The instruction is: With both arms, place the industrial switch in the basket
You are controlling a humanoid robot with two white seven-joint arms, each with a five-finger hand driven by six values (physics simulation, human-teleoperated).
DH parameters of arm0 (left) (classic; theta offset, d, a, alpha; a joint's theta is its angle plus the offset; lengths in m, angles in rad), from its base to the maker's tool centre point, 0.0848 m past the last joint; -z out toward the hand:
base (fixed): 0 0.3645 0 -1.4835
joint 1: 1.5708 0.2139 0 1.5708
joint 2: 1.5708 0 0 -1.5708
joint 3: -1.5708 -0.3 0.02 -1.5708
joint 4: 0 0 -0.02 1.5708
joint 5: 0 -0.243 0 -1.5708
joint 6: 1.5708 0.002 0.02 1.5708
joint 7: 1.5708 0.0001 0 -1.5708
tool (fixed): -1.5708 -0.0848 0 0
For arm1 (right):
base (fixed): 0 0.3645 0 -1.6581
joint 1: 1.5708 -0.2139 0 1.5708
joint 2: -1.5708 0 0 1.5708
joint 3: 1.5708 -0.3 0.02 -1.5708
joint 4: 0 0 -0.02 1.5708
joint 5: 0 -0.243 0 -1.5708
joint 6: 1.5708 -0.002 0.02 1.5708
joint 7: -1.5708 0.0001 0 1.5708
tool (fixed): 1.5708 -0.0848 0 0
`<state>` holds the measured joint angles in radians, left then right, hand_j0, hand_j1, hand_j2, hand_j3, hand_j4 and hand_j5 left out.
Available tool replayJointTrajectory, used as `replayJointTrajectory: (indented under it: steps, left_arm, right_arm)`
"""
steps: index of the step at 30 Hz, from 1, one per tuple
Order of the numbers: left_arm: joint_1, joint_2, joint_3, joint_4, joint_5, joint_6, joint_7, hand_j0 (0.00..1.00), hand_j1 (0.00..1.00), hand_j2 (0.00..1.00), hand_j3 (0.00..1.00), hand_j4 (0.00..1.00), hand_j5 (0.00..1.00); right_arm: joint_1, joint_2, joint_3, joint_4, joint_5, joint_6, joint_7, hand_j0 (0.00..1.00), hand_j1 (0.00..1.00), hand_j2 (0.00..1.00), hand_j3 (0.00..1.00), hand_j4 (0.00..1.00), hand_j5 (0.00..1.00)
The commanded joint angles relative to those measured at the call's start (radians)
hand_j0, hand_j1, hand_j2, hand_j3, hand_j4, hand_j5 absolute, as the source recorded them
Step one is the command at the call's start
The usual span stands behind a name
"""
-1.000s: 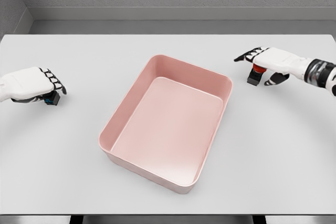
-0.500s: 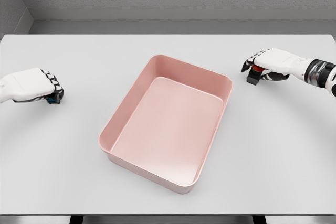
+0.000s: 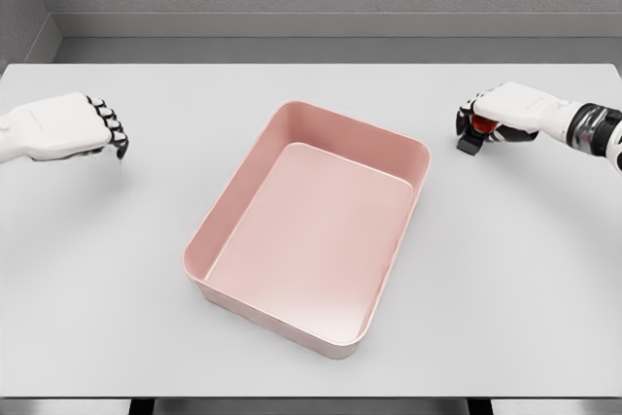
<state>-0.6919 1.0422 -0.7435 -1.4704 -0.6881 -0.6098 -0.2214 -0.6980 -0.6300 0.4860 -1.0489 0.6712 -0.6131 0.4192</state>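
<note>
Left hand risen, fist closed, contents hidden; right hand now clamped on red-black switch; empty pink rectangular plastic basket awaits.

At three o'clock the right hand covers most of the industrial switch, leaving only a red and black corner showing. At nine o'clock the left hand is a closed fist whose contents stay hidden. Both forearms run off the side edges.
</note>
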Motion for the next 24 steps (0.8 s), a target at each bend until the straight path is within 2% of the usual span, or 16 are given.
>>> replayJointTrajectory:
  steps: [1,7,13,15,19,21,24]
  left_arm:
    - [-0.001,0.001,0.006,-0.002,0.022,-0.001,0.000,0.46,0.46,0.46,0.46,0.46,0.46]
    - [-0.040,0.002,0.006,-0.002,0.079,-0.001,0.000,0.46,0.46,0.46,0.46,0.46,0.46]
    - [-0.060,0.001,0.038,-0.024,0.148,-0.001,-0.018,0.46,0.46,0.46,0.46,0.46,0.46]
    - [-0.066,-0.001,0.038,-0.070,0.151,-0.001,-0.018,0.46,0.46,0.46,0.46,0.46,0.46]
    - [-0.064,0.001,0.026,-0.229,0.159,-0.001,-0.019,0.46,0.46,0.46,0.46,0.46,0.46]
    - [-0.064,-0.004,0.023,-0.237,0.176,-0.001,-0.019,0.46,0.46,0.46,0.46,0.46,0.46]
    - [-0.066,-0.014,0.021,-0.292,0.186,-0.001,-0.019,0.46,0.46,0.46,0.46,0.46,0.46]
  right_arm:
    - [0.000,-0.002,-0.001,0.000,-0.005,0.002,0.000,0.42,0.42,0.42,0.42,0.42,0.42]
    - [-0.011,-0.004,-0.001,-0.002,-0.007,0.002,0.000,0.38,0.38,0.38,0.38,0.38,0.38]
    - [-0.031,-0.007,-0.012,-0.003,-0.009,0.002,0.001,0.37,0.37,0.37,0.37,0.37,0.37]
    - [-0.034,-0.007,-0.033,-0.003,-0.009,0.002,0.003,0.36,0.36,0.36,0.36,0.36,0.36]
    - [-0.034,-0.013,-0.063,-0.006,-0.012,0.002,0.007,0.34,0.34,0.34,0.34,0.34,0.34]
    - [-0.034,-0.013,-0.084,-0.008,-0.015,0.002,0.018,0.34,0.34,0.34,0.34,0.34,0.34]
    - [-0.035,-0.025,-0.107,-0.011,-0.018,0.002,0.018,0.34,0.34,0.34,0.34,0.34,0.34]
